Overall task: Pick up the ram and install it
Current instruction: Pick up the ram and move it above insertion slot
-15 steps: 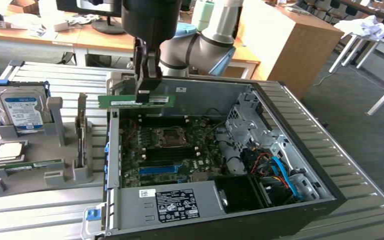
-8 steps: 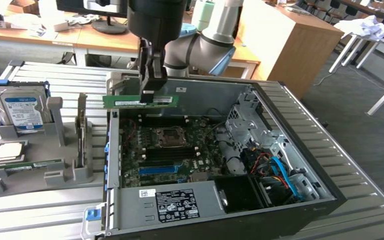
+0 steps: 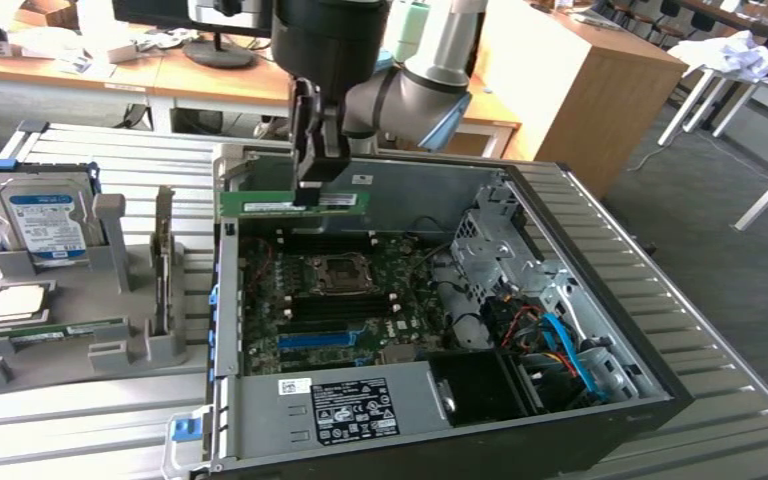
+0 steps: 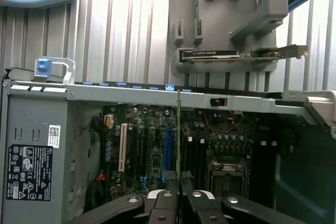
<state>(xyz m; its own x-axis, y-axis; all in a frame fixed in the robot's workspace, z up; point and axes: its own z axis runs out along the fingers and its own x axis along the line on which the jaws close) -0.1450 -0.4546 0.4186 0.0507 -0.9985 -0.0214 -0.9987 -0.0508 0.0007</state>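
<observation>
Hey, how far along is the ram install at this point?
Done: the ram is picked up, off the grey holder. In hand: the pincer is shut on it, holding it above the open computer case. Left: it is not yet seated in any slot on the motherboard.

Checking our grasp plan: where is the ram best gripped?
Grip the ram on its upper long edge near mid-length, from above, as the gripper holds it. It is a thin stick standing on edge, with flat faces to pinch, and this leaves the lower edge free.
</observation>
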